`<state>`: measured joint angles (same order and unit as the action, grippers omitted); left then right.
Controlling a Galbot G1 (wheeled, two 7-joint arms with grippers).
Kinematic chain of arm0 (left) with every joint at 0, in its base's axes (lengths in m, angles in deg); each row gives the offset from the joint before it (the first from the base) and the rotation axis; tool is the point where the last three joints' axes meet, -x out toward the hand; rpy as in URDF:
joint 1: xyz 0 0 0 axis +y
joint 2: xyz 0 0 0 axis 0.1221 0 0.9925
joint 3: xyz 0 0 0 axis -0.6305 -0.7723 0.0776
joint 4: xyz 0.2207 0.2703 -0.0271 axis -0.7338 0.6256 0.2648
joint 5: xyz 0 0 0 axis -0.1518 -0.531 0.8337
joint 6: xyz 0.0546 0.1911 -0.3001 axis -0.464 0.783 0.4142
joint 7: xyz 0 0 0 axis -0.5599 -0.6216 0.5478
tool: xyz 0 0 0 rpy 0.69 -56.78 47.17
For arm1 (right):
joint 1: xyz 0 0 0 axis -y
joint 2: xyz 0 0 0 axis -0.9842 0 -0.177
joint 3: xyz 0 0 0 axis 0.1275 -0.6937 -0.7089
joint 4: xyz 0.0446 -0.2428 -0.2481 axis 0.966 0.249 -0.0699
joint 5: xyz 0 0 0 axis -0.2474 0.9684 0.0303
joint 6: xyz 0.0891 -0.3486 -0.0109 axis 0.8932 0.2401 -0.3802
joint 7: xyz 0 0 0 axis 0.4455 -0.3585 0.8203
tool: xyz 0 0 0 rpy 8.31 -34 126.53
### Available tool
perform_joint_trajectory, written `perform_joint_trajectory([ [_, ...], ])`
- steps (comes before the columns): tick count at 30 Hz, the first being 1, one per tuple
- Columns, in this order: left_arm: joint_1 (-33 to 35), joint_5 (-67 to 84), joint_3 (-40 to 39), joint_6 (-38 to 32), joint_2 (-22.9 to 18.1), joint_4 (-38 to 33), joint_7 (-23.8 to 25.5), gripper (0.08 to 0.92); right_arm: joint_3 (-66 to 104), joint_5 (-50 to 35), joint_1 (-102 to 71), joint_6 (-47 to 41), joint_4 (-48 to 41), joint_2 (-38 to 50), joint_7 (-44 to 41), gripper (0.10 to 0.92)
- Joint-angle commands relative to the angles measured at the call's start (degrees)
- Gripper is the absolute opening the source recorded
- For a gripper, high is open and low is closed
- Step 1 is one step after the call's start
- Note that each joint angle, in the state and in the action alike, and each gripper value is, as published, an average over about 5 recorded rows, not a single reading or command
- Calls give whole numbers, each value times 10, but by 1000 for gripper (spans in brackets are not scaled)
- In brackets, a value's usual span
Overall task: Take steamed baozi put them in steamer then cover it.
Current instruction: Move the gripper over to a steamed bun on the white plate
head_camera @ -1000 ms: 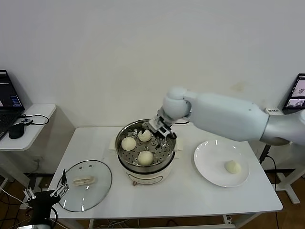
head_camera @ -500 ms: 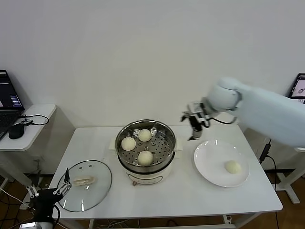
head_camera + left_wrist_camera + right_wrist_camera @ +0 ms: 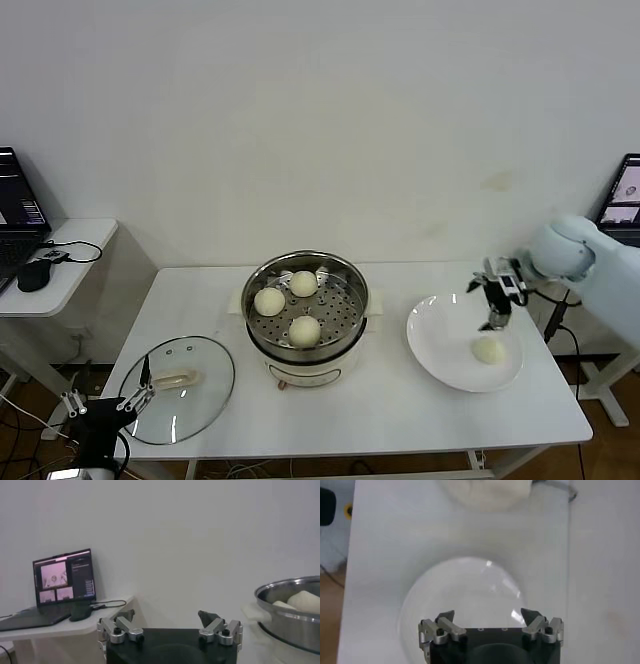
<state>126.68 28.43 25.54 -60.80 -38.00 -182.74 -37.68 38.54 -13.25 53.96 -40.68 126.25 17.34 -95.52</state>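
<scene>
Right gripper point(image 3: 493, 318), jaws apart, hangs over plate point(image 3: 432, 345); only head view shows its baozi point(image 3: 488, 350)

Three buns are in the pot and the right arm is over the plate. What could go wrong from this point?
1. The right gripper, open above the last baozi on the plate, could nudge the smooth round bun off target when it closes.
2. The steamer already holds three buns; placing the fourth might knock one.
3. The cover lies near the table's front-left corner by the idle, open left gripper, so it might be pushed off.
</scene>
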Motion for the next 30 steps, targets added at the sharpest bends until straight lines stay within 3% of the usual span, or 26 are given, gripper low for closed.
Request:
perform_joint_trajectory([
  [1, 2, -1, 1, 0, -1, 0, 0, 823, 130, 107, -175, 37, -72, -3, 1, 823],
  [14, 10, 0, 10, 1, -5, -2, 0, 823, 134, 142, -179, 44, -151, -96, 14, 823],
  [22, 9, 0, 10, 1, -6, 3, 0, 823, 137, 172, -182, 39, -168, -108, 15, 818],
  [30, 7, 0, 8, 1, -6, 7, 0, 823, 147, 191, -187, 39, -189, -116, 19, 764],
])
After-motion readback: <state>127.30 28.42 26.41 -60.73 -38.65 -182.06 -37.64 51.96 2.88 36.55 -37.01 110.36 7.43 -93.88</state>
